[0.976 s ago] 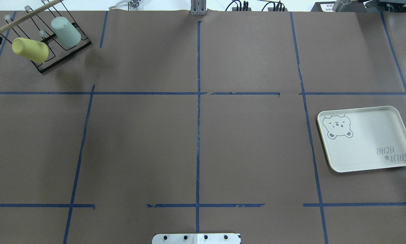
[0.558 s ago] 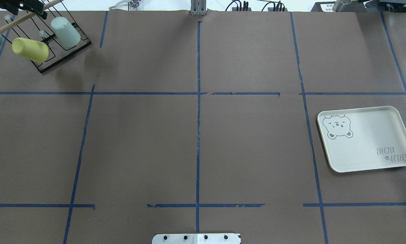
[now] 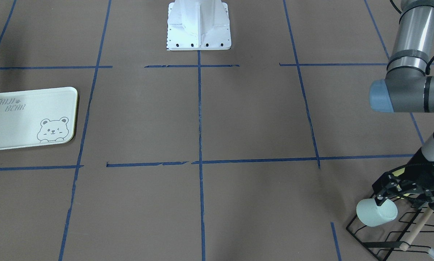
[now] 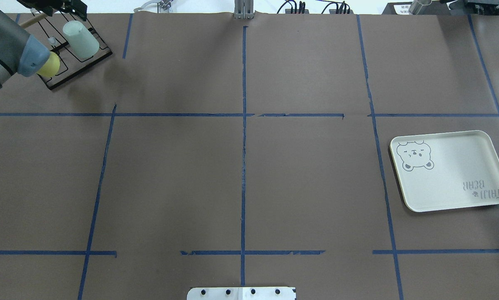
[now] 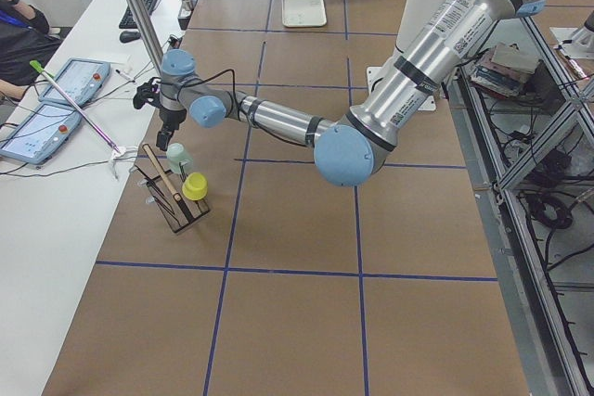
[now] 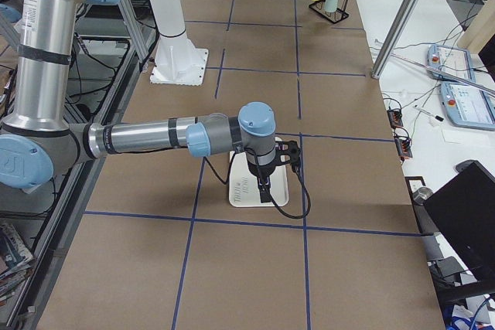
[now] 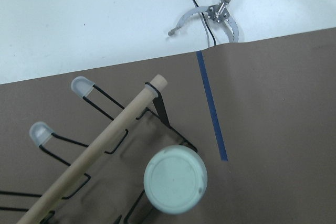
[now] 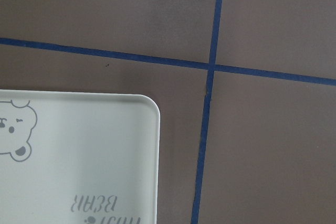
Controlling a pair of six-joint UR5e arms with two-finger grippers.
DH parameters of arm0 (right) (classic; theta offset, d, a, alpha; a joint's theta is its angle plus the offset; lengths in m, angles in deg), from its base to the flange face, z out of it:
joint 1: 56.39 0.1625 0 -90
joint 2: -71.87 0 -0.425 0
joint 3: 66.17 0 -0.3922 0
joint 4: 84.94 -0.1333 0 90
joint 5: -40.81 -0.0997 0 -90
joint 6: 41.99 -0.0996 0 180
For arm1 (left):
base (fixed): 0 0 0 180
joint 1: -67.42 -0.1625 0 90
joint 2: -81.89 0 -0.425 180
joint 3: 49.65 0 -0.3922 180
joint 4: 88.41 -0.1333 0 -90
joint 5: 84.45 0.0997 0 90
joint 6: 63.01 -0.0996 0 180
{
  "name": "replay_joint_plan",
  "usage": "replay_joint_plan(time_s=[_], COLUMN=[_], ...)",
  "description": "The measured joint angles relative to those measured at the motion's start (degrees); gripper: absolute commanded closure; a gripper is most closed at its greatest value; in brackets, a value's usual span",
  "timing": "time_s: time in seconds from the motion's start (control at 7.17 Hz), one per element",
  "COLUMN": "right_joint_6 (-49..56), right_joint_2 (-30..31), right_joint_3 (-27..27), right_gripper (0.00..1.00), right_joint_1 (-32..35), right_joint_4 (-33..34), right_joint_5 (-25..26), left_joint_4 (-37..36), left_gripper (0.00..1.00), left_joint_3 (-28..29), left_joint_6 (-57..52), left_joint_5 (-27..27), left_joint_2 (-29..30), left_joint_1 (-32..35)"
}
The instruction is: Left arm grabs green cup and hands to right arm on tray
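Over the table's far corner on the robot's left, the left gripper (image 3: 403, 195) hangs just above the green cup (image 3: 375, 214). Its black fingers look spread wide and clasp nothing. In the front-facing view one fingertip lies close to the cup's base end, though I cannot tell whether it touches. The one green cup sits mouth-down and tilted on a prong of the single black wire rack (image 4: 80, 70), with its flat base turned toward the left wrist camera. One yellow cup (image 5: 194, 186) rests on the same rack just beside it, partly hidden by the left arm's wrist in the overhead view, which makes two cups in all. One wooden dowel (image 7: 100, 153) slants across the rack. Well apart, toward the table's other end, lies the one tray (image 4: 449, 175), and the right gripper (image 6: 263, 185) hangs over it. Whether its fingers are spread or pressed together cannot be told.
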Motion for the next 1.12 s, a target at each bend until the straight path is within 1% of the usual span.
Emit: replay_joint_plan(time_s=[0.14,0.42,1.12], right_joint_6=[0.0,0.0,0.0], right_joint_2=[0.01,0.07,0.09], right_joint_3=[0.02,0.07,0.0], right_gripper=[0.0,0.0,0.0], right_joint_1=[0.0,0.0,0.0], right_joint_4=[0.0,0.0,-0.03], right_joint_5=[-0.23,-0.84,-1.52], left_joint_4=[1.14,2.69,3.13], left_gripper=[0.0,0.0,0.0], left_joint_3=[2.31,4.4,4.98], left_joint_6=[0.22,0.73,2.08], left_joint_5=[0.12,0.15,0.09], left_joint_2=[0.62,0.91,0.46], left_joint_1=[-0.31,-1.11,-2.4])
